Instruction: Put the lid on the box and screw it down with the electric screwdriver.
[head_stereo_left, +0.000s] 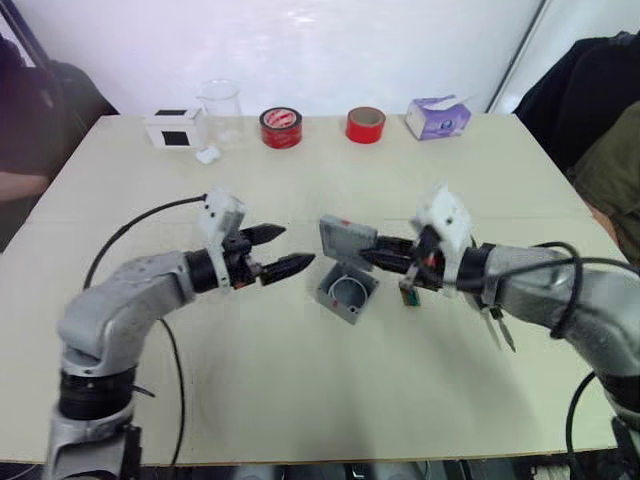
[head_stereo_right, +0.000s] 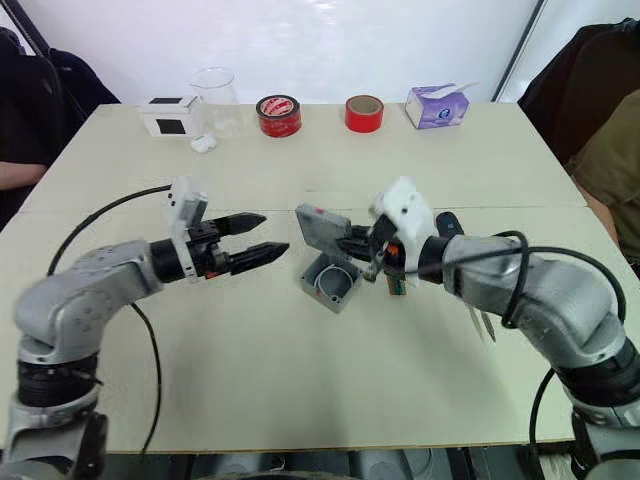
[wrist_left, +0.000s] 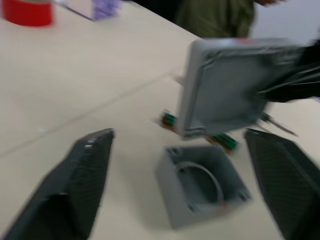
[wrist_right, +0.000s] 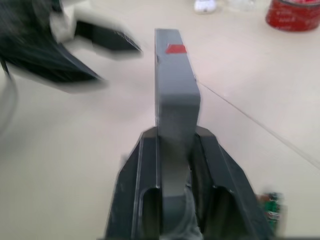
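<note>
Lid's in my claw, not on the box yet

My right gripper (head_stereo_right: 352, 243) is clamped on the lid (head_stereo_right: 318, 229), held on edge just above the open box (head_stereo_right: 330, 282). My left gripper (head_stereo_right: 262, 238) hangs just beside the box, fingers spread, holding nothing. Next I reckon: tip the lid flat, line up the corners. Both forearms reach in low toward the box.

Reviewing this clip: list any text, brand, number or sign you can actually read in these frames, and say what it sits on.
No text is legible anywhere.
Printed red tape roll: light markings on top, too small to read.
Purple tissue pack: printing blurred, unreadable.
White box with black panel: no lettering visible.
Lid, held in the right claw: a plain red mark, no characters.
</note>
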